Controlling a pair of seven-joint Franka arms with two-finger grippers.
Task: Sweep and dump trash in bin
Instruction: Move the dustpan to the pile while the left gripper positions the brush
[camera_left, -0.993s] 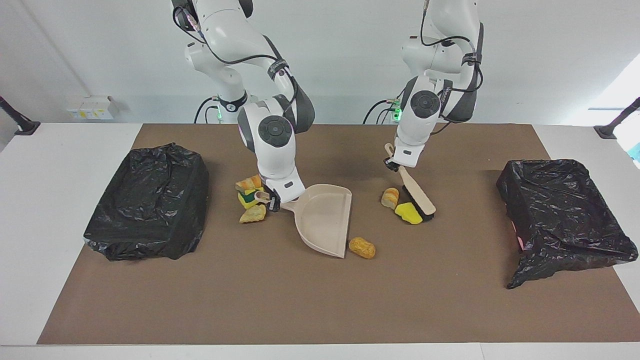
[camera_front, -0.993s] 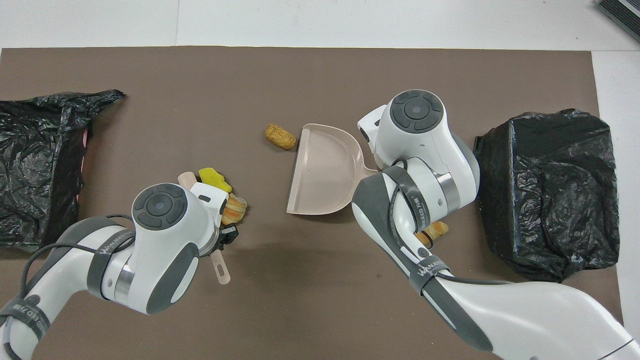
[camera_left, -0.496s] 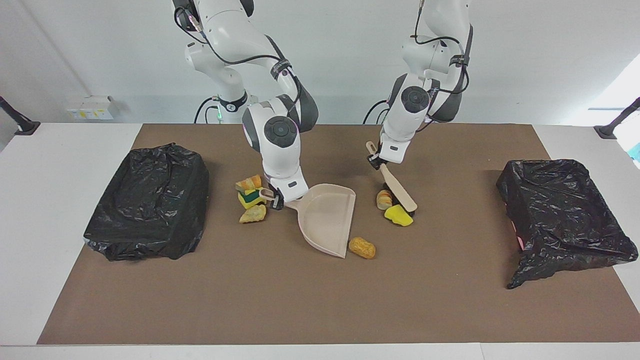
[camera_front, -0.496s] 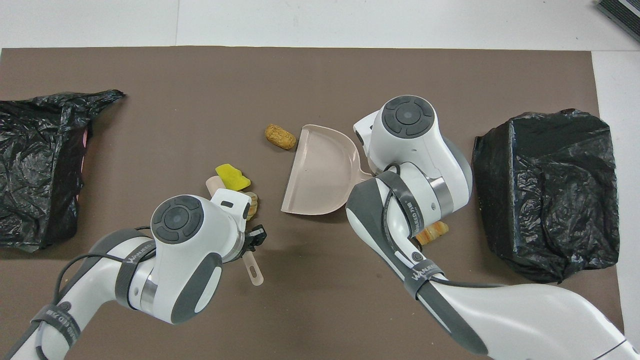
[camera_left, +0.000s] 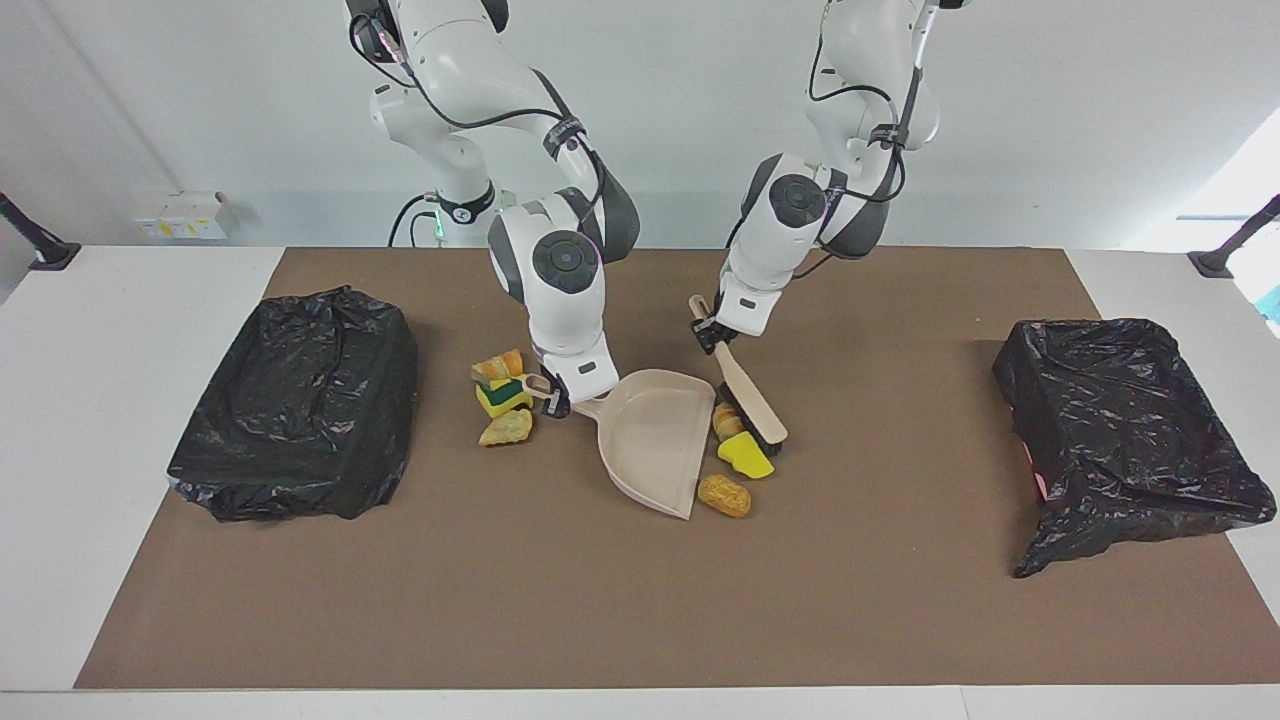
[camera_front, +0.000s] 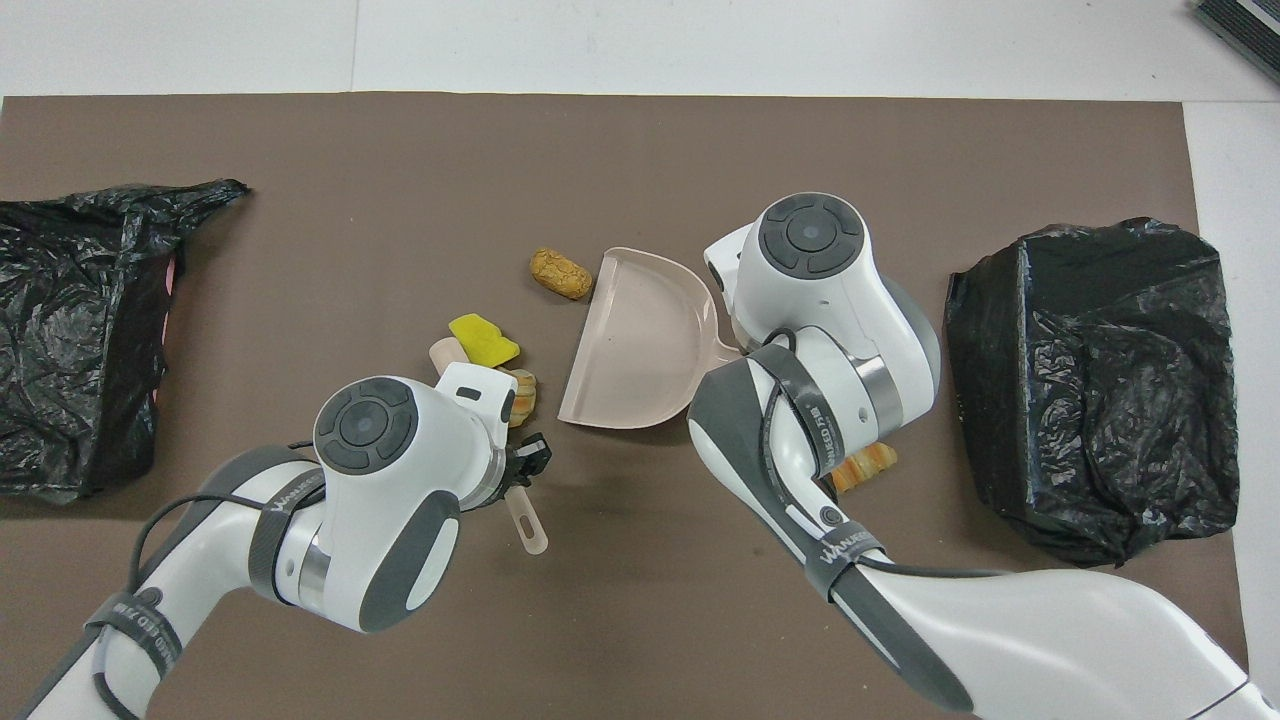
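While both fingers clamp brush (camera_left: 750, 398) and dustpan (camera_left: 650, 440), trash (camera_left: 744, 457) lies beneath the brush.

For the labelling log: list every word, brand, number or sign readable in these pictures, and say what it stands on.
"WANLIEED": that is how it seems to read, printed on the grey band of the left arm, letters partly unclear.
The same kind of print on the grey band of the right arm, also hard to read.
White box by the wall: markings too small to read.
Nothing else carries text.
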